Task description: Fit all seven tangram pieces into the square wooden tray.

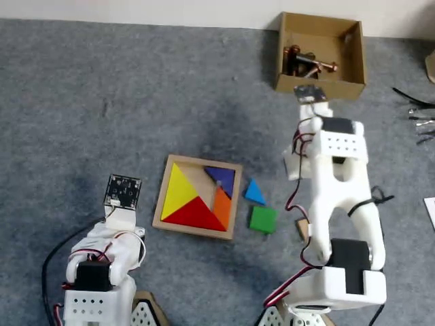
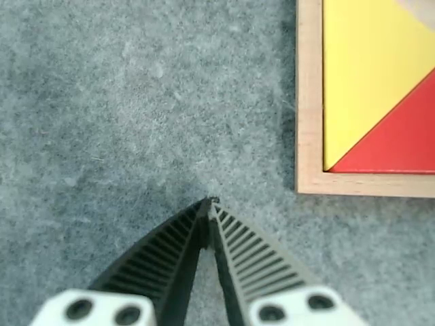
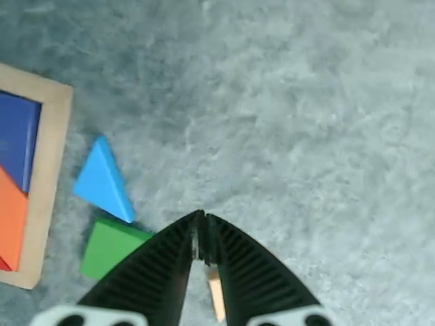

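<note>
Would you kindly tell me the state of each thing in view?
wooden tray: partly filled
yellow triangle: in tray
red triangle: in tray
orange piece: in tray
dark blue piece: in tray
light blue triangle: outside tray
green square: outside tray
left gripper: shut, empty
right gripper: shut, empty

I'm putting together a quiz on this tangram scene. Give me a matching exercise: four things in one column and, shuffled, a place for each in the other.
Things
1. yellow triangle
2. green square
3. metal parts
4. left gripper

Places
A. in the cardboard box
B. over bare carpet, off a corner of the tray
C. inside the tray
D. on the carpet outside the tray, next to the blue triangle

Pairs: 1-C, 2-D, 3-A, 4-B
</note>
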Motion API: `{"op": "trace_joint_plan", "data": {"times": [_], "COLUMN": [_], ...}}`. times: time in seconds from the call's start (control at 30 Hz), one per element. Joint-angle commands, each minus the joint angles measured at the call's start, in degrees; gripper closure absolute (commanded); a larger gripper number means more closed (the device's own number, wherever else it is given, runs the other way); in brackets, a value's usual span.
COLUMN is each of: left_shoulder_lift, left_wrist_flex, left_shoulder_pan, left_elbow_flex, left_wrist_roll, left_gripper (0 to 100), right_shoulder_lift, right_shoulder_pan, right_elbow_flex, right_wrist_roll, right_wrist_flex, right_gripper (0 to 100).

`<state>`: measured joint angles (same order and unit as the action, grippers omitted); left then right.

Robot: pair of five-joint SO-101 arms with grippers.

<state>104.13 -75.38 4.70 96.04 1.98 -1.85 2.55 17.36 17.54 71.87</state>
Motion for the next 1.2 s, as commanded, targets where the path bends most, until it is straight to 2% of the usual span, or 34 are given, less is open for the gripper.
{"op": "trace_joint_plan", "data": {"times": [0.0, 0.13, 0.4, 1.17], "left_shoulder_lift": [0.3, 0.3, 0.3, 0.3], "left_wrist_flex": [-0.3, -0.3, -0.3, -0.3], "left_shoulder_pan": [0.6, 0.6, 0.6, 0.6], "left_elbow_flex": [1.1, 1.1, 1.1, 1.1], "left_wrist_roll": [0.5, 0.5, 0.5, 0.5], "left_gripper": [99, 99, 99, 99], "right_shoulder_lift": [-1.0, -1.0, -1.0, -1.1], "right_shoulder_pan": [3.5, 5.1, 5.1, 5.4], "right_elbow_flex": [0.0, 0.1, 0.4, 3.6], "right_wrist_roll": [-0.6, -5.9, -9.1, -8.6], "right_wrist_flex": [-1.9, -2.2, -2.2, -3.5], "right_gripper": [98.9, 98.8, 98.8, 98.8]}}
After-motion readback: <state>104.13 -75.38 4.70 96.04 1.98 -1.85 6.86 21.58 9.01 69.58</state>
